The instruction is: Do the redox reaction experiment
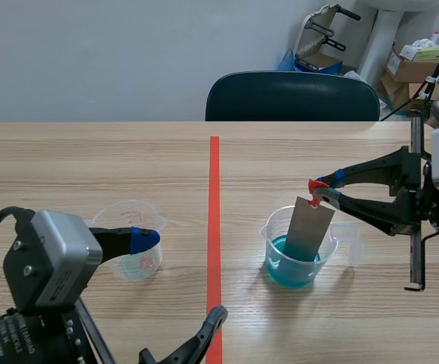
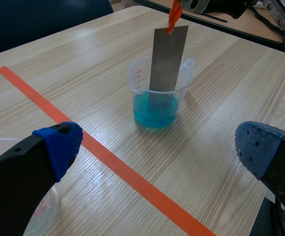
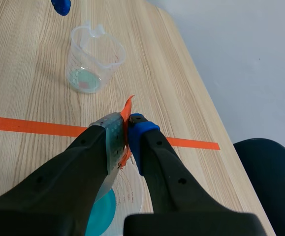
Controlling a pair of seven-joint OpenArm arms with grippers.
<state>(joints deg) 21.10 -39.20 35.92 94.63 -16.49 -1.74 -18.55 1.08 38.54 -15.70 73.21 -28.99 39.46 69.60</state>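
the metal strip [image 1: 310, 227] is standing tilted in the beaker [image 1: 271, 243], its lower end sitting in the blue liquid [image 1: 291, 271]. the right jaws are pinching it tight at the orange tag [image 1: 315, 186] on top. the left jaws are hanging wide open beside the second beaker [image 1: 132, 262], nearly empty, on the desk [image 1: 90, 167]. this looks like the soaking step. lifting the strip out next would call for a straight upward pull, so the beaker isn't tipping.
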